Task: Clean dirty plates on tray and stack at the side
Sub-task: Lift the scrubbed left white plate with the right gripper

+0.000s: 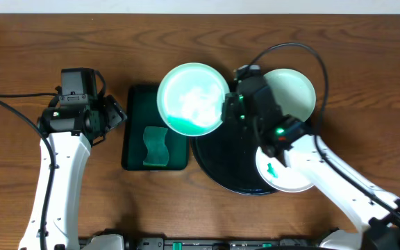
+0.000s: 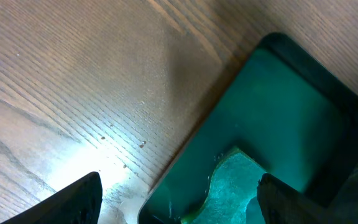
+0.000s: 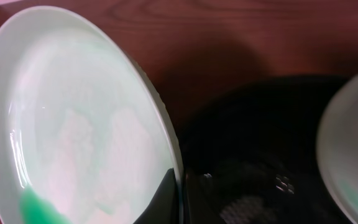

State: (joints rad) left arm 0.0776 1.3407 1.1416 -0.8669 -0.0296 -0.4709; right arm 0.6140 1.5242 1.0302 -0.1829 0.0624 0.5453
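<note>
Plates: lifted plate [image 1: 193,98] tilted above left edge of black tray [image 1: 217,167]; second plate [image 1: 288,178], green smear, at its right rim.
R gripper [image 1: 228,109]: pinching lifted plate's rim.
L gripper [image 1: 114,115]: spread, empty, beside green tray [image 1: 136,101].

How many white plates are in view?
3 plates: one in the right claw above the tray's left edge, one top right, one at the tray's lower right, under the arm.

- Left arm [image 1: 51,180]: white tube-shaped link, boxy black wrist, tiny green light.
- Right arm [image 1: 332,180]: the same white and black, green light glowing.
- Thin black cables [image 1: 290,45] loop off both arms.
</note>
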